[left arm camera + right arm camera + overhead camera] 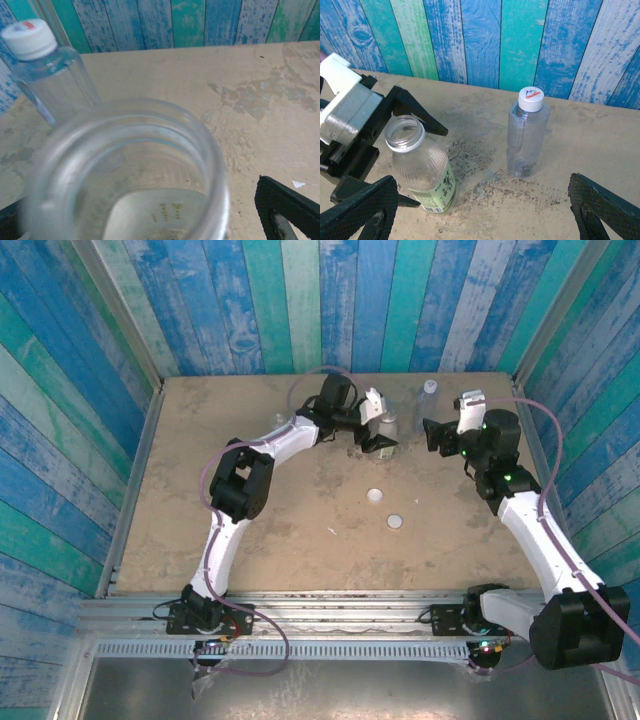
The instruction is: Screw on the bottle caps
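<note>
The bottle with the pale green label (422, 167) stands uncapped at the back of the table (200, 490). Its open mouth (130, 170) looms large in the left wrist view. My left gripper (380, 436) is open astride it, one finger (415, 114) behind it and a gap showing at the other finger (287, 210). The blue-tinted bottle (526, 137) stands just right of it with a white cap (530, 98) screwed on. Two loose white caps (375, 496) (394, 521) lie mid-table. My right gripper (480, 205) is open and empty, facing both bottles from the right (440, 435).
Blue and green plank walls (330, 300) close in the table on three sides, close behind the bottles. Dark stains (480, 150) mark the tabletop around the bottles. The capped blue-tinted bottle (47, 80) sits just right of the left gripper.
</note>
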